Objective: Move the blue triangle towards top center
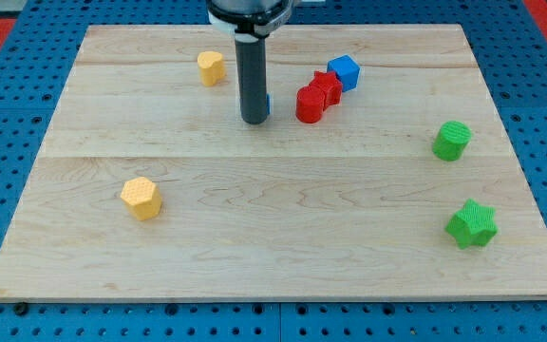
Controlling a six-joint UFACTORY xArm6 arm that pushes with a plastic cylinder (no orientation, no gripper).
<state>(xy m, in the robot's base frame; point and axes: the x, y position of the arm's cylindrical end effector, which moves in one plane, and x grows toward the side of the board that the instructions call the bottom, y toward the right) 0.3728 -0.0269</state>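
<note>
The blue triangle [268, 103] is almost wholly hidden behind the rod: only a thin blue sliver shows at the rod's right edge, near the top middle of the table, so its shape cannot be made out.

The table [273, 228] is a pale wooden board of joined planks with a fine grain, lying on a blue perforated base [8, 313] with red patches at the top corners.

The dark, smooth, round rod [252, 81] stands upright, and my tip [253, 122] rests on the wood just left of that sliver. It carries no hand, so nothing spreads or pinches.

The blocks look ridged, like printed plastic:
- green star [470, 224], lower right
- yellow hexagon [141, 198], lower left
- green cylinder [452, 140], right
- two red blocks [317, 97], touching
- blue cube [345, 72], against them
- yellow block [212, 67], upper left
</note>
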